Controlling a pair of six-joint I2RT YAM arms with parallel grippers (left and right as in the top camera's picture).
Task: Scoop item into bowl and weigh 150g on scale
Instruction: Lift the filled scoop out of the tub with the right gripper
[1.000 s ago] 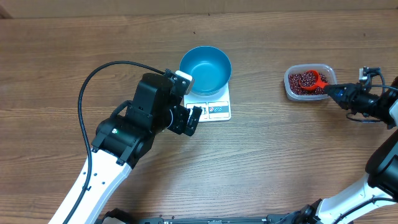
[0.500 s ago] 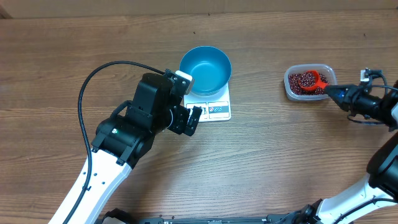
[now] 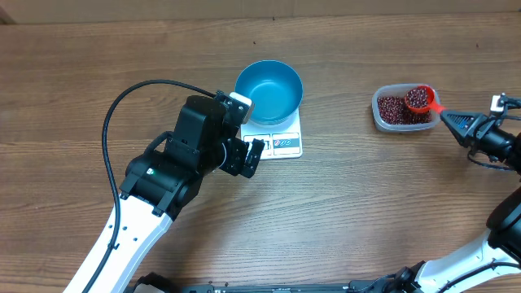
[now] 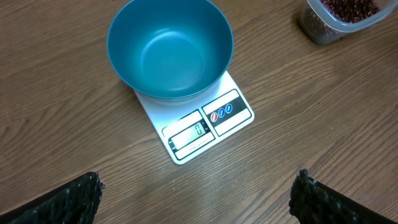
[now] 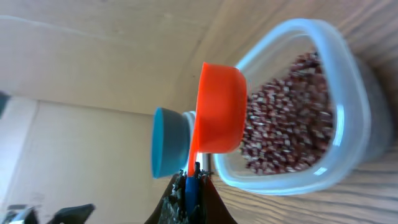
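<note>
Overhead, I am seeing the left gripper hovering just beside the scale, its jaws spread as wide as they go and gripping nothing. The bowl is sitting on the scale. The right gripper is clamping fully closed on the handle of a red scoop, whose cup is carrying beans over a corner of the clear tub. From the left wrist, I am noting the bowl standing empty on the rear of the scale, with the two dark fingers showing at the lower corners, well apart. From the right wrist, I am observing the scoop raised in front of the tub, more beans lying inside the tub, and the bowl showing beyond.
</note>
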